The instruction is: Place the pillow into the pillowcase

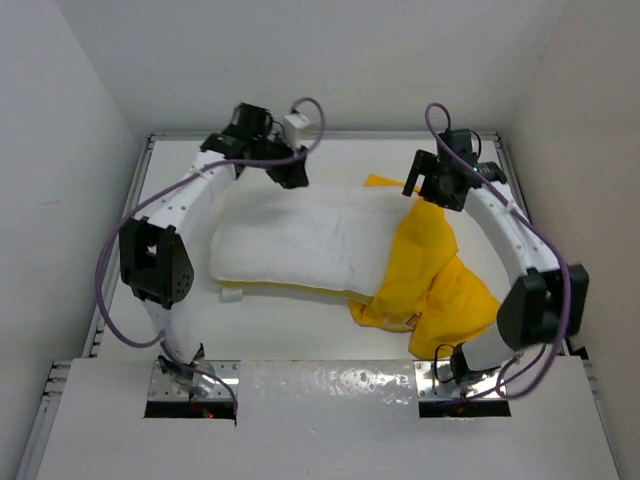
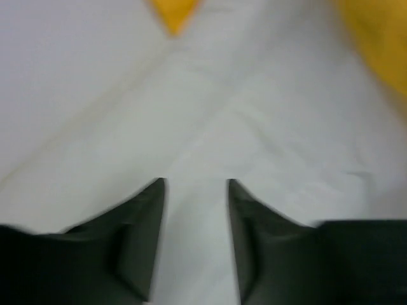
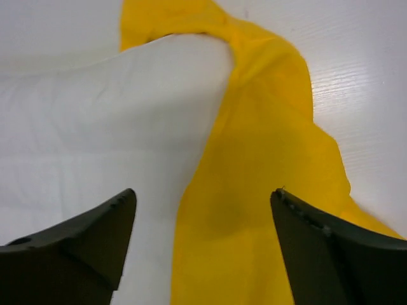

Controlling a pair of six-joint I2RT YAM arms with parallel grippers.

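From above, the pillow [image 1: 300,238] lies across the middle of the tabletop [image 1: 300,332]. Its right end is tucked into the pillowcase [image 1: 432,275], which is bunched and crumpled toward the right arm, so most of the white is bare. The left claw [image 1: 292,180] hangs over the pillow's far edge near its left half. The right claw [image 1: 438,195] hangs over the far right corner, where the yellow fabric meets the white. A small white bit [image 1: 232,295], too small to identify, lies just beside the pillow's near left corner.

The left wrist view is blurred. The left claw's fingers are a little apart with nothing between them, above white pillow, and yellow shows at the top edge.

In the right wrist view, the right claw's fingers are spread wide and hold nothing. The pillowcase's edge lies below them, draped over the pillow's end.
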